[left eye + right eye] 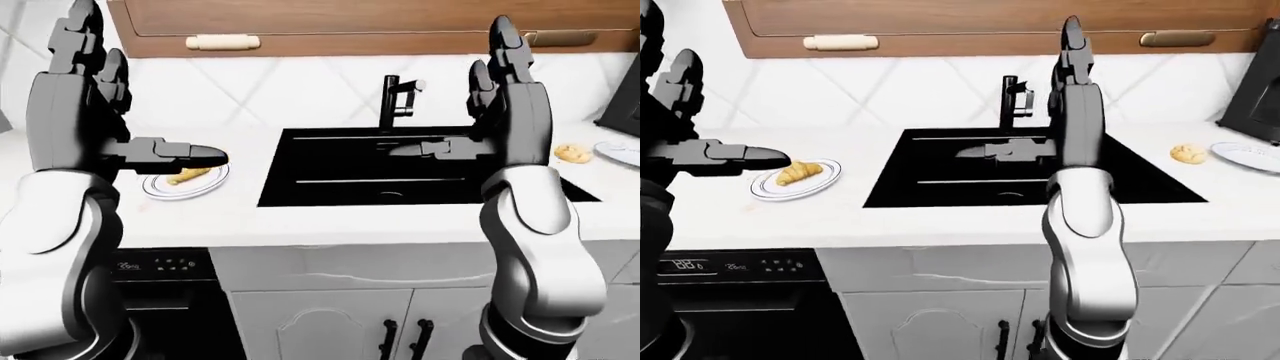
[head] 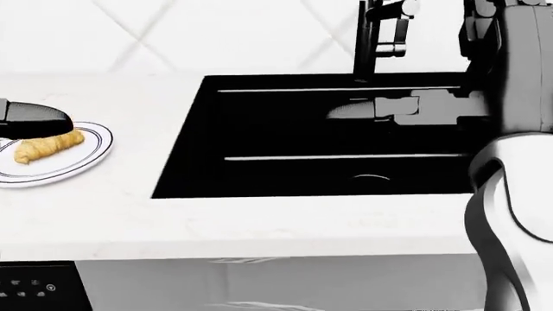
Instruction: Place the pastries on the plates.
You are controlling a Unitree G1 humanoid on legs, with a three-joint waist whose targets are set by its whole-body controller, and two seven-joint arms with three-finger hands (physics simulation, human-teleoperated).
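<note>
A croissant lies on a white blue-rimmed plate on the counter left of the sink. A round pastry lies on the bare counter right of the sink, just left of a second plate. My left hand is raised and open, fingers up, and its thumb reaches out above the croissant plate. My right hand is raised and open over the sink, well left of the round pastry. Both hands are empty.
A black sink with a black faucet fills the counter's middle. A dark appliance stands at the far right. Wooden wall cabinets hang above. A dishwasher panel and white cabinet doors sit below the counter.
</note>
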